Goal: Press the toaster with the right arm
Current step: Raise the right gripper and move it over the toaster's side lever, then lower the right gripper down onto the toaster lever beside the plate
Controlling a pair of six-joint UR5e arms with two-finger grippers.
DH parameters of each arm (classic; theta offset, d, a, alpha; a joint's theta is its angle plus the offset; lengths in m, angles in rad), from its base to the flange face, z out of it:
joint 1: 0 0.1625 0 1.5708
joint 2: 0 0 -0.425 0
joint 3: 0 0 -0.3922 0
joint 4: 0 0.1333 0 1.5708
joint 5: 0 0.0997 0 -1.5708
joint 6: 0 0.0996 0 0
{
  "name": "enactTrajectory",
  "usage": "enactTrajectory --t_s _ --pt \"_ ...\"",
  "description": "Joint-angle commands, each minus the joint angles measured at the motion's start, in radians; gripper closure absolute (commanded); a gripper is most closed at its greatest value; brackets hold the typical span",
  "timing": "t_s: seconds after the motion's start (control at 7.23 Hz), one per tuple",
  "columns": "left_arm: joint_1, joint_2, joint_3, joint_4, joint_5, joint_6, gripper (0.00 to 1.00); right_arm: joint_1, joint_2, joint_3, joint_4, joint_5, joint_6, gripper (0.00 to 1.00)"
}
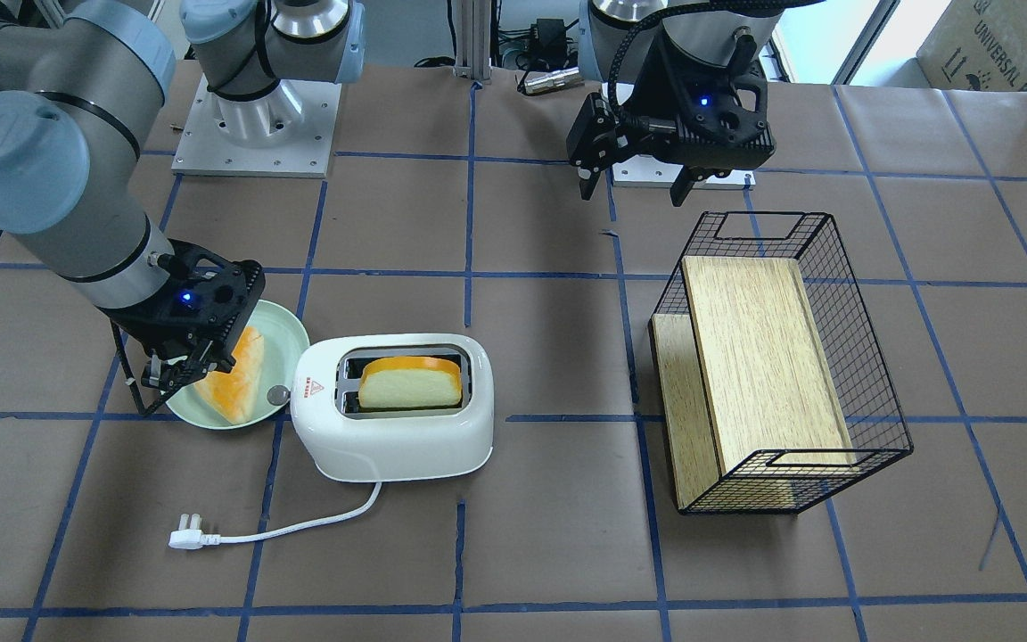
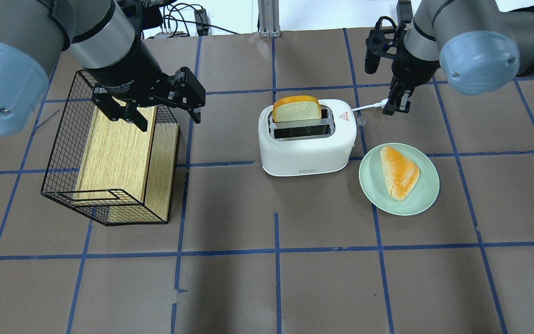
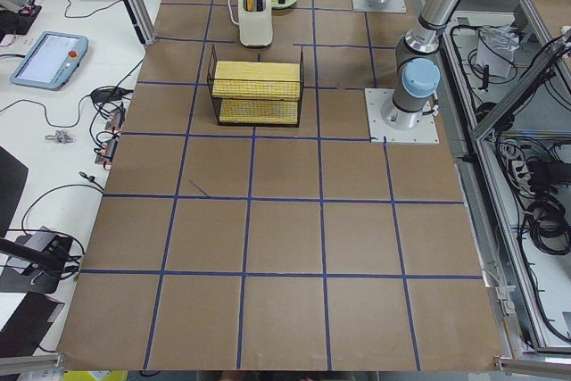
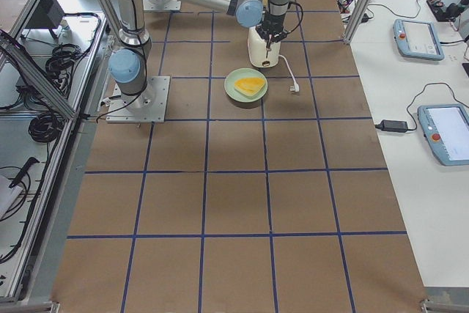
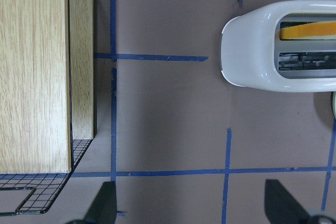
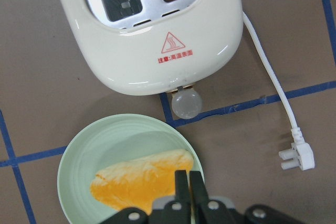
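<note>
1. Around the toaster (image 2: 306, 139), from overhead: pale green plate (image 2: 427, 195) just beside at 4 o'clock, black wire basket (image 2: 63, 139) well apart at 9 o'clock. White cord (image 1: 299, 528) trailing across the table to a plug (image 1: 185, 538) lying loose. Small grey knob (image 6: 186, 103) on the toaster's plate-side end, in plain sight from the right wrist camera, with the plate rim just beside it.
2. Right gripper (image 2: 397, 107), at the end of the right arm (image 1: 68, 205): at 2 o'clock from the toaster overhead, raised off the table and clear of the toaster. Fingers (image 6: 180, 184) pressed together, gripping nothing. From the wrist view, fingertips above the plate, knob ahead at 12 o'clock.
3. Left gripper (image 2: 170, 119): above the basket's far corner, at 9 to 10 o'clock from the toaster. Fingers spread wide, gripping nothing.
4. Underneath: brown paper sheeting (image 2: 322, 287) ruled into squares by blue tape (image 2: 276, 253). Beyond the table: aluminium frame posts (image 4: 363, 1), white benches (image 4: 440, 203) with pendants (image 4: 418, 38), and cable bundles near the robot bases.
5. In the toaster's 12 o'clock slot, overhead: one bread slice (image 2: 297, 110) upright and standing proud; second slot open. On the plate: an orange-crusted wedge (image 2: 399, 171) lying flat. In the basket: light wooden panels (image 2: 116, 148).
</note>
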Motion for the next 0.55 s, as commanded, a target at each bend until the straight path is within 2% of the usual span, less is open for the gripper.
enactTrajectory --t_s 0.0,0.28,0.41 --pt "0.0 0.0 0.0 0.0 0.0 0.0 0.0 0.003 -0.002 0.044 -0.038 0.007 -0.067 0.85" --pt "0.001 0.0 0.0 0.0 0.0 0.0 0.0 0.003 -0.003 0.044 -0.041 0.014 -0.095 0.85" --pt "0.001 0.0 0.0 0.0 0.0 0.0 0.0 0.006 0.0 0.044 -0.079 0.016 -0.092 0.85"
